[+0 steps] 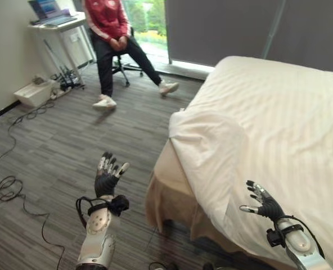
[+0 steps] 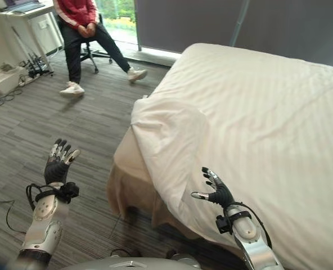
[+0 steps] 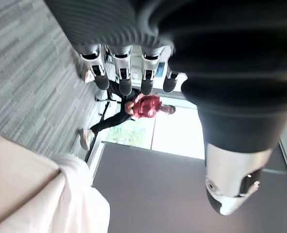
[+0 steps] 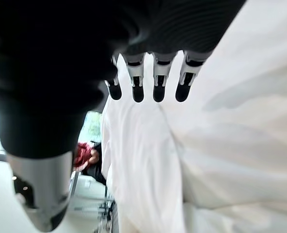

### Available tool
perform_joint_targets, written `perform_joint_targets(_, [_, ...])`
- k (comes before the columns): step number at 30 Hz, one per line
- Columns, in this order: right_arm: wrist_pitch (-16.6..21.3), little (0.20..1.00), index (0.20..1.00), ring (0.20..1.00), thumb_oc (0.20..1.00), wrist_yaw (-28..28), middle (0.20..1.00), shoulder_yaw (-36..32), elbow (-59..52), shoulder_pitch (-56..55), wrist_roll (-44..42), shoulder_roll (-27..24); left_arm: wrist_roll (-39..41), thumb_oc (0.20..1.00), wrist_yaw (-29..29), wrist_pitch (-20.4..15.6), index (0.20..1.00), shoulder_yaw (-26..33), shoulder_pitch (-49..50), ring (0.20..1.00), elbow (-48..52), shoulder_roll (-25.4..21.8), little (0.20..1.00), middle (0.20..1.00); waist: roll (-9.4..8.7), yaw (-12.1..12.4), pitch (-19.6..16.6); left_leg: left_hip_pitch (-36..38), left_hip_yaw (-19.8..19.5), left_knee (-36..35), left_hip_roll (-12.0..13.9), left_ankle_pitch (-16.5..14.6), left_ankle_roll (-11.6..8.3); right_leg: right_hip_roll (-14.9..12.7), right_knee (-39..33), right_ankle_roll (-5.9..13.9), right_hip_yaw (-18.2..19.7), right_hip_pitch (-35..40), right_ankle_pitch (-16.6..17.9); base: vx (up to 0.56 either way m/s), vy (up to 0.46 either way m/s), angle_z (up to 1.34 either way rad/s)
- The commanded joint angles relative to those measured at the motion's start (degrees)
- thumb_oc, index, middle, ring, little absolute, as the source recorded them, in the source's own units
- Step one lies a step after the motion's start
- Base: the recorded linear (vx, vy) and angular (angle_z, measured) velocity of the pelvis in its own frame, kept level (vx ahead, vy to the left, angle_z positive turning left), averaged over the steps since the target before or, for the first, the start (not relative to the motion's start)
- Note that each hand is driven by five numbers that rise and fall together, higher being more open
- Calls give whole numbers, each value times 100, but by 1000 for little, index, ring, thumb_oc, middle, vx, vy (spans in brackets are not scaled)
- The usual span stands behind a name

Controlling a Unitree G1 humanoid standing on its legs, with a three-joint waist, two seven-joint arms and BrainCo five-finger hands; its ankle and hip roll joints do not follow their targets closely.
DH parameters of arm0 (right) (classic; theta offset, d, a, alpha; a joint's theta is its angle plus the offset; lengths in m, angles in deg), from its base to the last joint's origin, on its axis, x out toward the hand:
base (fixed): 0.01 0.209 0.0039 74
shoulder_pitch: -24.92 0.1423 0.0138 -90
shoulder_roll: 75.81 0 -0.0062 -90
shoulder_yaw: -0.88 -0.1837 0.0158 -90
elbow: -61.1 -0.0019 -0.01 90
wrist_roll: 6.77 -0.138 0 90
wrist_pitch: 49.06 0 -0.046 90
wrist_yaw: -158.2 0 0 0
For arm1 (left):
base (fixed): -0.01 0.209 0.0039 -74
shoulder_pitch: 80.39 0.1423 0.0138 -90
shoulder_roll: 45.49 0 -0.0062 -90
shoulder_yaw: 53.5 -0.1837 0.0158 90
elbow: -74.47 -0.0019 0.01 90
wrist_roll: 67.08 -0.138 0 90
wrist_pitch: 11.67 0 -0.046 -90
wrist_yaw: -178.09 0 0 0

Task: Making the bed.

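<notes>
- Broadly, the bed is taking up the right side of the room, running from the far wall towards the robot.
- A white duvet is lying over the bed, mostly flat across the top; its near left corner is bunching into a rounded fold and hanging over the bed's edge.
- Below that corner, a tan bed skirt is showing along the side of the bed, reaching down to the floor.
- The grey wood-look floor is stretching out to the left of the bed.
- A person in a red top is sitting on a chair at the far end of the floor, near the window, with hands together and legs stretched out.
- A white surface is standing by the left wall beside the person, carrying an open laptop.
- A white box is sitting on the floor under that surface, by the wall.
- The left robot hand is hanging over the floor, well apart from the bed, with its fingers straight and spread and holding nothing.
- The right robot hand is hovering over the duvet near the bed's near edge, its fingers extended and its thumb out to the side, grasping nothing; whether it is touching the cloth cannot be told.
</notes>
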Motion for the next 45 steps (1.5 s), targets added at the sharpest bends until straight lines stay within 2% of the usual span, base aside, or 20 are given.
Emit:
perform_joint_targets(1, [310, 1000, 1000, 1000, 1000, -120, 1000, -60, 1, 199, 35, -192, -25, 1000, 144, -396, 1000, 137, -411, 1000, 272, -201, 1000, 1000, 63, -32, 61, -229, -880, -137, -23, 816, -210, 67, 122, 165, 385, 124, -96, 59, 262, -35])
perform_joint_targets(2, [324, 1000, 1000, 1000, 1000, -115, 1000, -18, 48, 286, 34, -226, 42, 1000, 164, -470, 1000, 218, -429, 1000, 303, -204, 1000, 1000, 37, 1, 109, -276, -1276, 8, 73, 804, -224, 41, 230, 142, 622, 21, -99, 39, 143, -47])
perform_joint_targets(3, [324, 1000, 1000, 1000, 1000, -115, 1000, -18, 48, 287, 34, -226, 42, 1000, 164, -470, 1000, 218, -429, 1000, 303, -204, 1000, 1000, 38, 2, 105, -282, -1276, 10, 74, 804, -224, 42, 233, 142, 623, 14, -100, 47, 160, -98])
perform_joint_targets(6, [349, 1000, 1000, 1000, 1000, -6, 1000, 51, 57, 470, -113, -329, 243, 1000, 253, -641, 1000, 431, -373, 1000, 472, -117, 1000, 1000, -59, 190, 109, -163, -2374, 1330, 339, 732, -143, 68, 491, 216, 1623, -224, -37, 184, 418, -180])
perform_joint_targets(9, [313, 1000, 1000, 1000, 1000, 46, 1000, 37, 75, 477, -187, -340, 270, 1000, 197, -626, 1000, 413, -358, 1000, 497, -134, 1000, 1000, 38, 208, 35, 84, -2631, 1550, 334, 508, -201, 66, 570, 326, 1986, -233, -13, 152, 480, -142])
perform_joint_targets(11, [276, 1000, 1000, 1000, 1000, 30, 1000, -50, 113, 400, -202, -275, 301, 1000, 157, -617, 1000, 383, -350, 1000, 495, -168, 1000, 1000, 146, 173, -30, 285, -2595, 920, 294, 363, -263, -142, 701, 535, 2125, -333, 134, 61, 729, -93])
perform_joint_targets(12, [260, 1000, 1000, 1000, 1000, 12, 1000, -237, 74, 238, -215, -179, 326, 1000, 66, -559, 1000, 358, -342, 1000, 536, -196, 1000, 1000, 204, 86, -59, 499, -2422, 433, 229, 20, -122, -354, 943, 632, 2064, -426, 202, 45, 921, -2])
perform_joint_targets(13, [217, 1000, 1000, 1000, 1000, -57, 1000, -271, 210, 211, -149, -86, 288, 1000, 39, -530, 1000, 299, -351, 1000, 508, -215, 1000, 1000, 229, 100, -66, 647, -2285, 125, 102, -6, -1, -472, 1274, 680, 1994, -641, 427, -28, 1173, -14])
perform_joint_targets(14, [223, 1000, 1000, 1000, 1000, -202, 1000, -283, 229, 250, -131, 69, 174, 1000, 53, -508, 1000, 241, -326, 1000, 539, -271, 1000, 1000, 229, 56, 63, 856, -2076, -83, -103, 8, 195, -571, 1846, 508, 2024, -1076, 1341, -46, 788, -21])
perform_joint_targets(15, [222, 1000, 1000, 1000, 1000, -203, 1000, -282, 229, 249, -130, 71, 173, 1000, 54, -507, 1000, 240, -326, 1000, 538, -272, 1000, 1000, 235, 76, 64, 894, -2054, -119, -89, 4, 196, -558, 1839, 503, 2033, -1061, 1328, -187, 1026, -52])
perform_joint_targets(16, [288, 1000, 1000, 1000, 1000, -158, 1000, -206, 127, 228, -308, 296, 2, 1000, 79, -490, 1000, 320, -191, 1000, 529, -379, 1000, 1000, 343, 132, 251, 1122, -1779, -518, -214, 212, 353, -642, 1873, 510, 1670, -1401, 1995, -116, 525, -49])
perform_joint_targets(20, [273, 1000, 1000, 1000, 1000, 54, 1000, -57, 84, 90, -365, 375, -137, 1000, -60, -391, 1000, 307, -72, 1000, 290, -426, 1000, 1000, 423, 45, 279, 1141, -1444, -742, -212, 323, 351, -330, 1931, 578, 1097, -1604, 1431, -136, 435, -91])
perform_joint_targets(23, [278, 1000, 1000, 1000, 1000, 106, 1000, -108, 62, -32, -289, 313, -146, 1000, -128, -318, 1000, 292, -31, 1000, 306, -418, 1000, 1000, 430, 59, 311, 1094, -1106, -749, -358, 284, 344, -367, 2012, 616, -18, -1489, 964, -111, 369, -49])
perform_joint_targets(24, [268, 1000, 1000, 1000, 1000, 101, 1000, -119, 89, -34, -247, 289, -111, 1000, -171, -312, 1000, 274, 1, 1000, 329, -383, 1000, 1000, 406, -14, 309, 1080, -1110, -726, -400, 288, 324, -306, 2152, 580, -90, -1423, 772, -96, 341, -42])
perform_joint_targets(25, [257, 1000, 1000, 1000, 1000, 110, 1000, -86, 109, 19, -179, 263, -115, 1000, -210, -285, 1000, 264, 4, 1000, 371, -311, 1000, 1000, 311, -28, 306, 1088, -1069, -743, -451, 298, 283, -157, 2275, 538, -160, -1226, 442, -52, 190, -23])
perform_joint_targets(30, [261, 1000, 1000, 1000, 1000, 91, 1000, -102, 122, 129, -192, 204, -88, 1000, -312, -183, 1000, 237, 311, 1000, 454, -171, 1000, 1000, 105, 93, 135, 1011, -875, -749, -535, 311, 254, -32, 2505, 475, -437, -840, 8, -39, 109, -4])
perform_joint_targets(36, [248, 1000, 1000, 1000, 1000, 90, 1000, 10, 104, 194, -247, 199, -11, 1000, -311, -141, 1000, 410, 610, 1000, 349, -194, 1000, 1000, 55, 339, -37, 866, -510, -712, -455, 295, 207, 88, 1349, 398, -638, -343, -144, -17, -45, -32])
perform_joint_targets(38, [222, 1000, 1000, 1000, 1000, 112, 1000, 137, 123, 279, -193, 211, 0, 1000, -258, -148, 1000, 526, 671, 1000, 361, -182, 1000, 1000, 11, 498, -63, 804, -288, -647, -417, 242, 160, 62, 726, 440, -1004, -77, -189, -36, -153, -43])
perform_joint_targets(41, [226, 1000, 1000, 1000, 1000, 99, 1000, 238, 151, 422, -200, 137, 16, 1000, -250, -199, 1000, 636, 726, 1000, 441, -127, 1000, 1000, -22, 616, -94, 764, 32, -550, -343, 228, 118, 205, -22, 428, -712, 196, -53, -21, -190, -71])
perform_joint_targets(45, [254, 1000, 1000, 1000, 1000, 98, 1000, 220, 75, 471, -292, 100, 23, 1000, -270, -184, 1000, 602, 639, 1000, 437, -134, 1000, 1000, -97, 618, -57, 674, 46, -132, -276, 141, 68, 286, -213, 317, -373, 332, -46, -5, -185, -40])
